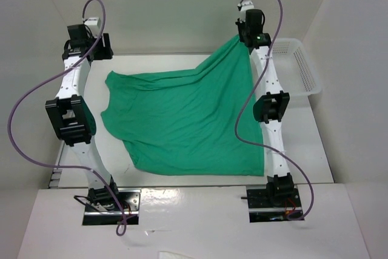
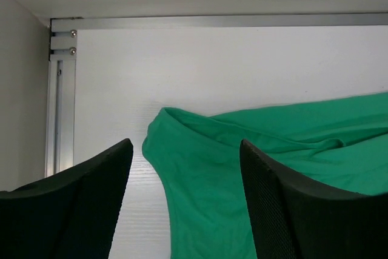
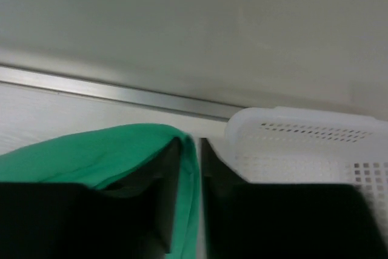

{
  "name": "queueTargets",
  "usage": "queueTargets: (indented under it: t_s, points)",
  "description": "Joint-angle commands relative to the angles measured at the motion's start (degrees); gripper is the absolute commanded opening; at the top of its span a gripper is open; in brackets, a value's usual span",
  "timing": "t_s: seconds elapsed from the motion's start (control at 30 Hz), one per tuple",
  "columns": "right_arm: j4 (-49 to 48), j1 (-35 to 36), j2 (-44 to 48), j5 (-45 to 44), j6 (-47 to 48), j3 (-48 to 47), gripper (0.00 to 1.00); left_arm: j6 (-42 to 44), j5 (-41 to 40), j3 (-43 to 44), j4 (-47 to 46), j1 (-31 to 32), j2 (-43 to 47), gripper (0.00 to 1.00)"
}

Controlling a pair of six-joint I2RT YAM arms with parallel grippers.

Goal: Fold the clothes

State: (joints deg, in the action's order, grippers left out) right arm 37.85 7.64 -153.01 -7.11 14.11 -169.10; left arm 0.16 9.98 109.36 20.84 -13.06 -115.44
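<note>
Most of the folding is left, as I judge it. The shirt (image 1: 182, 119) lies spread and wrinkled over the middle of the table (image 1: 318, 150), and I can make out no clean fold. One corner is drawn up toward the upper right of the overhead view. My right gripper (image 3: 191, 145) has that corner: its jaws stand only a slit apart, with green cloth pinched in the slit. My left gripper (image 2: 185, 150) gapes wide and holds nothing. The overhead view alone gives the whole outline, with the raised ridge of cloth running up to the right arm and the basket (image 1: 300, 65) near it at the right, and it shows both pairs of jaws. The right wrist view shows the pinch itself, with the basket just to its right. The left wrist view shows a rounded, rolled edge of the shirt lying flat on the table below and beyond my open fingers (image 2: 91, 198), apart from them. Whether the lower left edge is doubled over, I cannot tell.
</note>
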Motion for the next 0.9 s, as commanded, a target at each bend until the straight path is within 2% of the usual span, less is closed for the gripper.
queueTargets:
  t_s: [0.0, 0.03, 0.07, 0.13, 0.27, 0.33, 0.5, 0.63, 0.7, 0.87]
  points:
    - [4.25, 1.94, -1.41, -4.66, -0.13, -7.91, 0.35, 0.28, -0.57, 3.84, 0.78, -0.12, -0.84, 0.79]
    - [4.95, 1.94, -1.41, -4.66, -0.13, -7.92, 0.51, 0.28, -1.18, 4.54, 0.78, -0.12, -0.84, 0.85]
    - [5.74, 1.94, -1.41, -3.97, -1.87, -9.83, 0.56, -0.25, -1.19, 4.54, 1.30, -0.12, -0.84, 0.87]
    - [8.29, 2.47, 1.12, -1.70, -2.68, -9.85, 0.63, -0.25, -2.23, 3.59, 1.83, -0.12, 1.08, 0.89]
    - [12.95, 1.95, 7.80, 3.59, -6.98, -9.85, 0.68, 2.02, -5.66, -3.17, 2.89, -0.12, 7.40, 0.91]
    - [15.92, 1.94, 10.87, 6.22, -6.99, -9.07, 0.70, 3.69, -6.72, -7.04, 3.76, -0.12, 12.31, 0.91]
    - [25.42, 3.17, 20.37, 15.62, -7.00, -5.46, 0.72, 10.63, -10.15, -22.94, 7.54, -1.17, 21.99, 0.91]
    - [32.98, 3.70, 23.46, 25.03, -4.89, -0.10, 0.72, 15.64, -13.49, -35.86, 8.16, -1.71, 29.81, 0.85]
    - [35.54, 3.70, 25.03, 27.75, -3.40, 3.23, 0.69, 17.23, -14.45, -42.52, 8.16, -2.23, 32.54, 0.82]
    - [36.60, 3.70, 29.69, 29.87, -1.89, 13.42, 0.67, 19.96, -13.14, -50.38, 8.16, -4.16, 36.15, 0.74]
